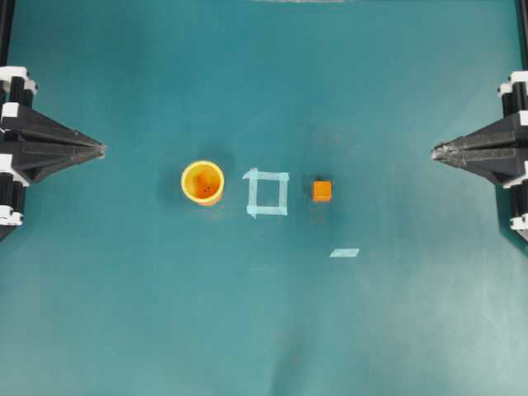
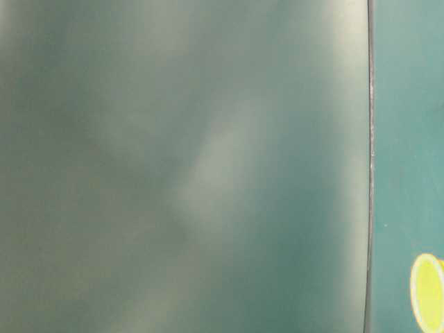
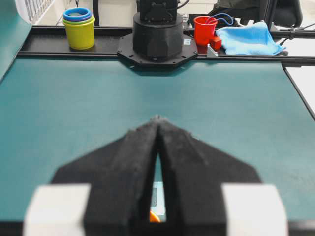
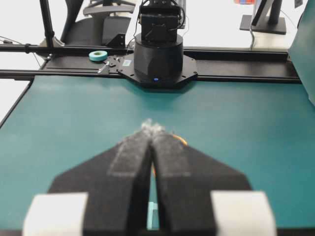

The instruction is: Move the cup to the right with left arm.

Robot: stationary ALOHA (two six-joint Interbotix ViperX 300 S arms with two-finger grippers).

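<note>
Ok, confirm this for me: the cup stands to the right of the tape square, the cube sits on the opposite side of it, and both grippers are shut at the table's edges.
Not quite. In the overhead view the cup stands to the left of the tape square, not the right. The cube does sit on the opposite side, and the left gripper and right gripper are shut at the edges.

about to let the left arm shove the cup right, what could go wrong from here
1. The left gripper is shut and far from the cup; a push high on the upright cup may tip it.
2. The tape square lies just right of the cup; its edges might catch the base.
3. The orange cube sits beyond the square; overshooting could knock it.
</note>
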